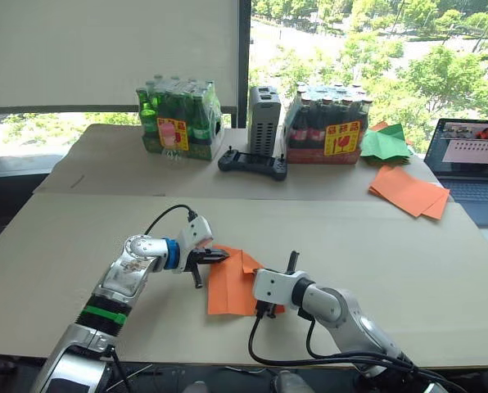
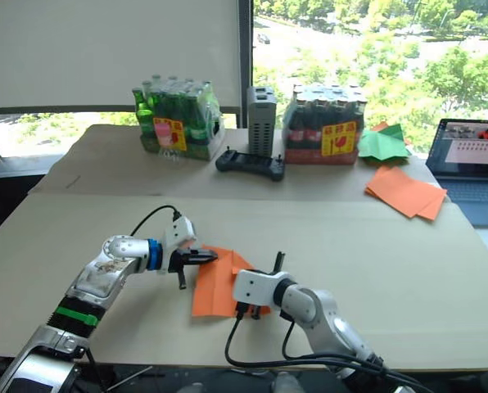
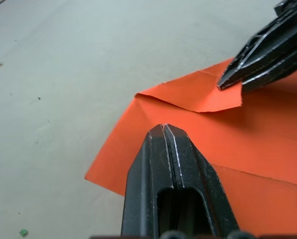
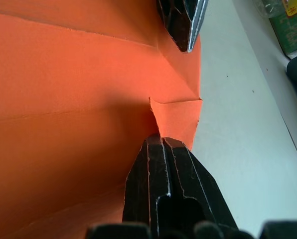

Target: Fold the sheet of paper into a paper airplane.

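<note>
We are pinching the folded corner flap with the right gripper and moving the closed left gripper [image 1: 219, 257] over the sheet of paper [image 1: 232, 286], only corners folded, most folds remaining.

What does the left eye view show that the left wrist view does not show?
Seen from the left eye: two packs of bottles, a laptop, a stack of orange sheets, a green paper shape. Seen from the left wrist: a folded-over corner flap up close, with the right claw at its edge. Both show the sheet of paper on the table, and the shut left claw.
</note>
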